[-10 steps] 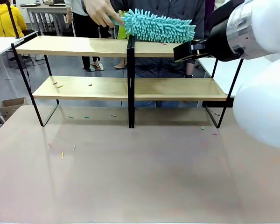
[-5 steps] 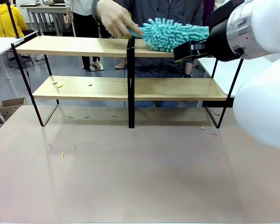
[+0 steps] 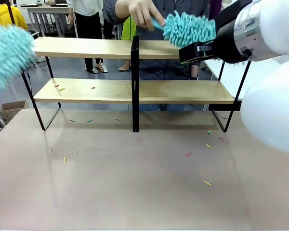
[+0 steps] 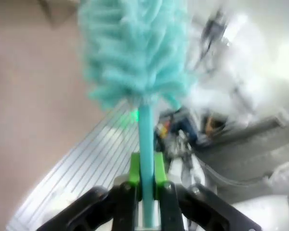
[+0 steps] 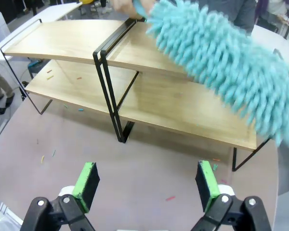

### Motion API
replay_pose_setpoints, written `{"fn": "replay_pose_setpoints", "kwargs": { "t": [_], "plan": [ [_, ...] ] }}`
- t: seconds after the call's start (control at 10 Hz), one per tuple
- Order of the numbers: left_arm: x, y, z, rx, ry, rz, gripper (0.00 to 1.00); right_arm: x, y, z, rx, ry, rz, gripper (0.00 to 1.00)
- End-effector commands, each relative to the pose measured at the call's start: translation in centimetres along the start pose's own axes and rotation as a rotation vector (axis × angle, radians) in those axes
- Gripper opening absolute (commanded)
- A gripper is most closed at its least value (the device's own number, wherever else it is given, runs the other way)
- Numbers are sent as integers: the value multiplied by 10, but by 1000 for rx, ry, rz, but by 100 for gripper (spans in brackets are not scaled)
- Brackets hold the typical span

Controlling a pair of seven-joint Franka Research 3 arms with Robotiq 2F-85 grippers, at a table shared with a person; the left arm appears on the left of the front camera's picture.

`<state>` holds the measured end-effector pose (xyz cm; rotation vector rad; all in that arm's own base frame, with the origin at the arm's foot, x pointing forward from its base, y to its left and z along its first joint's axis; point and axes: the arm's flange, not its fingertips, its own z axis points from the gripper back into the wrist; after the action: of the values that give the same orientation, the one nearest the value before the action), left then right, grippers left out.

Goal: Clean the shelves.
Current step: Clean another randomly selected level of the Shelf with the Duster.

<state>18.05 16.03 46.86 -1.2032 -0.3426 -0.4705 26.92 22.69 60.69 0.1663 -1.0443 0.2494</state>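
Beside the left end of the two-tier, light-wood, black-framed shelves [image 3: 86, 48] on the table [image 3: 135, 192], our left gripper [image 4: 145, 185] pinches a fluffy teal duster [image 3: 5, 55] by its handle, our right gripper [image 5: 147, 185] hangs spread and empty, and we should sweep flat, low strokes along each board.

The shelves [image 3: 183, 91] span the upper half of the front view, upright and level: two tiers of light wood boards on a thin black frame with a central upright. Small coloured scraps [image 3: 61, 88] dot the lower left board.
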Motion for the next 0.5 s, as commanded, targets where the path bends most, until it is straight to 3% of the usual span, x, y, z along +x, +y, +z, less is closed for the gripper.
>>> {"fn": "replay_pose_setpoints", "kwargs": {
  "t": [0.0, 0.2, 0.3, 0.4],
  "plan": [
    [-28, 14, -17, 4, 474, -121, 13, 1, 0, 0, 0, -1, -1, 100],
    [-48, 32, -60, 54, 689, -74, 13, 1, 0, 0, 0, -1, -1, 100],
    [-52, 40, -90, 130, 504, -14, 13, 1, 0, 0, 0, -1, -1, 100],
    [-34, 22, -36, 13, 528, 2, 13, 1, 0, 0, 0, -1, -1, 100]
  ]
}}
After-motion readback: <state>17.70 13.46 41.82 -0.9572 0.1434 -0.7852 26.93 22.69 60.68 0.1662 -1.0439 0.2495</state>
